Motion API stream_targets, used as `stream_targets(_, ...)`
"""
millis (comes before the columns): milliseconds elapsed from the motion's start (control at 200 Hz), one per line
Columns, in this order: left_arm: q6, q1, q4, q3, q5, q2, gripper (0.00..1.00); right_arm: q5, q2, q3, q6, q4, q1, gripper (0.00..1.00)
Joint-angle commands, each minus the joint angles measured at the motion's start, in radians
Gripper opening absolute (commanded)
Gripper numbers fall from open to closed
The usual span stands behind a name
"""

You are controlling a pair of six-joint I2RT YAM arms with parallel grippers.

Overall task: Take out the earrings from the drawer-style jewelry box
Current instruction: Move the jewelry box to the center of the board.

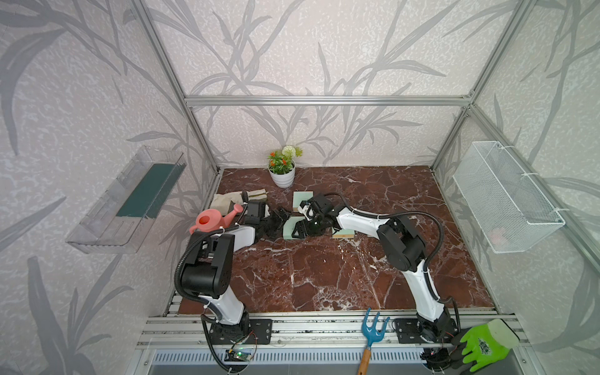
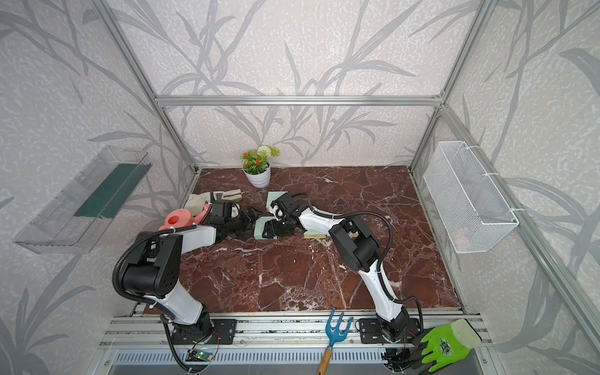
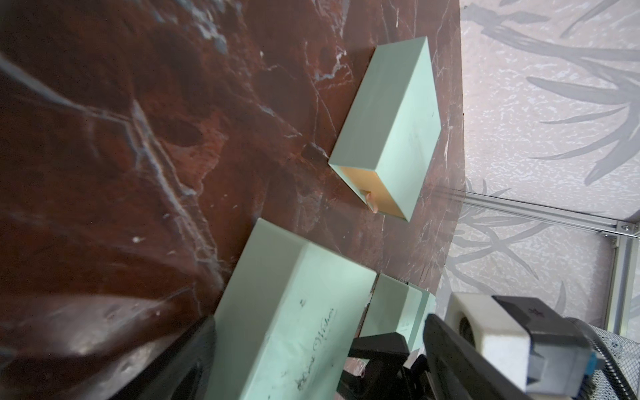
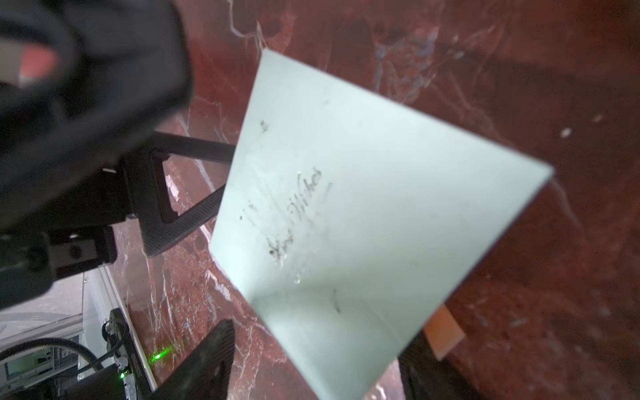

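- Roughly mid-width in the back half of the marble tabletop lies a mint-green box with dark script on its lid; both arms meet over it
- left gripper, reaching in from the left edge: jaws spread wide; one finger is just beside the box's long side, and the other stands apart from it
- right gripper, reaching in from the right edge: jaws spread, straddling one end of the same box; one finger stands clear of the box's edge, and the other is partly hidden behind the box; a peach tab sticks out just beside that finger
- earrings: they show in no view; which box holds them cannot be told
- second box, also mint-green, just behind the first, toward the back edge
- third box, toward the right edge from the first; its tan drawer front sits flush, with a small pull tab
- potted plant at the back edge; pink watering can near the left edge
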Motion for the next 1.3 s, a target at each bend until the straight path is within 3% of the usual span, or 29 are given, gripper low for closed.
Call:
stream_targets(0, 0.005, -0.046, -0.031, -0.023, 0.021, -0.060, 0.92, -0.022, -0.078, -0.085, 0.006, 0.042, 0.031, 0.73)
stream_targets(550, 0.042, -0.228, -0.174, -0.220, -0.033, -0.313, 0.92, 0.071, -0.385, -0.593, 0.134, 0.251, 0.152, 0.72)
stream_targets(785, 0.027, -0.286, -0.205, -0.271, -0.046, -0.366, 0.93, 0.093, -0.482, -0.769, 0.249, 0.361, 0.177, 0.72)
stream_targets(1025, 0.114, -0.285, -0.381, -0.179, -0.142, -0.430, 0.93, 0.136, -0.615, -0.837, 0.260, 0.308, 0.141, 0.72)
stream_targets(1175, 0.188, -0.284, -0.508, -0.107, -0.152, -0.443, 0.91, 0.143, -0.662, -0.889, 0.267, 0.338, 0.090, 0.60)
stream_targets(1260, 0.235, -0.287, -0.543, -0.090, -0.086, -0.464, 0.84, 0.127, -0.671, -0.912, 0.268, 0.373, 0.064, 0.53)
stream_targets(1295, 0.250, -0.287, -0.553, -0.083, -0.052, -0.467, 0.76, 0.122, -0.665, -0.913, 0.265, 0.376, 0.051, 0.49)
